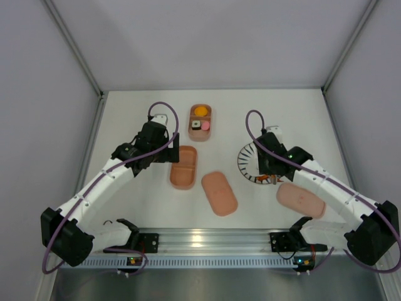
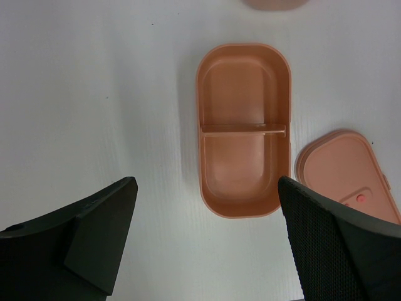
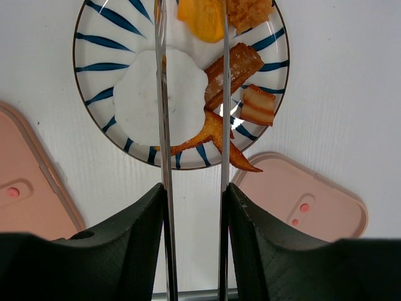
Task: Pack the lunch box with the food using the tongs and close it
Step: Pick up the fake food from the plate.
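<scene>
Right pincer [image 3: 194,210] squeezes the one pair of silvery tongs [image 3: 162,113], tips over the striped plate [image 3: 94,44] of food [image 3: 233,68]. Left pincer [image 2: 207,188] spread wide, holding nothing, above the empty divided tray [image 2: 244,157]. Two pink oval trays mid-bench [image 1: 125,119], second tray [image 1: 200,122] part-filled. One lid [image 1: 219,193] and a second lid [image 1: 301,199] near the front edge, wide margin at the far side.

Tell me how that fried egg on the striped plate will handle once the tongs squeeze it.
The fried egg lies flat and thin on the plate, so it will probably slide rather than lift. It looks like a light toy, unlikely to break. The slim, smooth tongs may slip off its edge.
</scene>
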